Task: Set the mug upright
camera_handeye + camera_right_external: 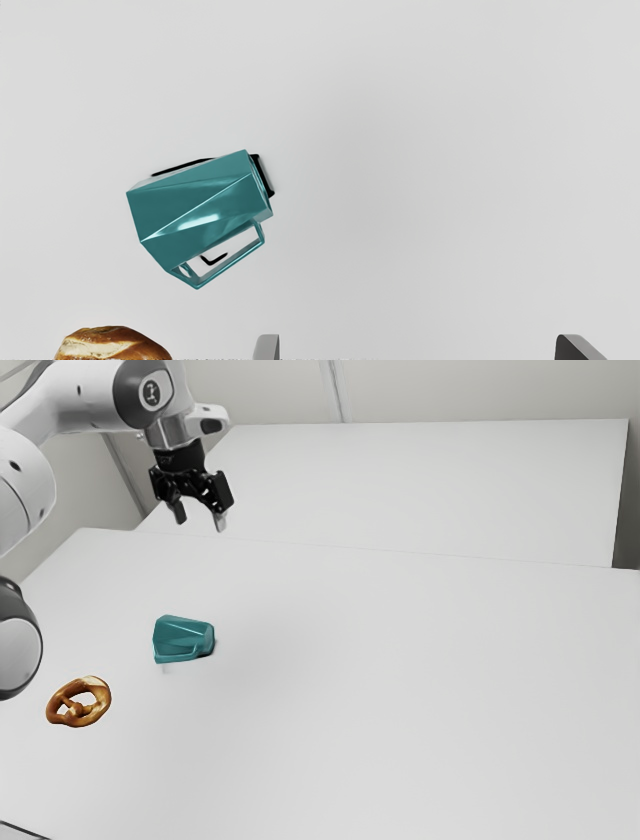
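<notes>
1 teal mug (pixel 183 639) w/ 1 handle (pixel 230 264), mid-left of ext. view, & 1 pretzel (pixel 97 693), lower left, + 1 arm (pixel 88 396), upper left, w/ 1 tool (pixel 199 519), 2 fingers (pixel 267 348).

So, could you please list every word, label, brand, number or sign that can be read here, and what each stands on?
No readable text; nothing to quote.
Arm: a round emblem, too small to make out.
Mug: no lettering on the sides in view.
Pretzel: none.
Table: none; the dark hooked mark seen through the mug's handle looks like shadow.
</notes>
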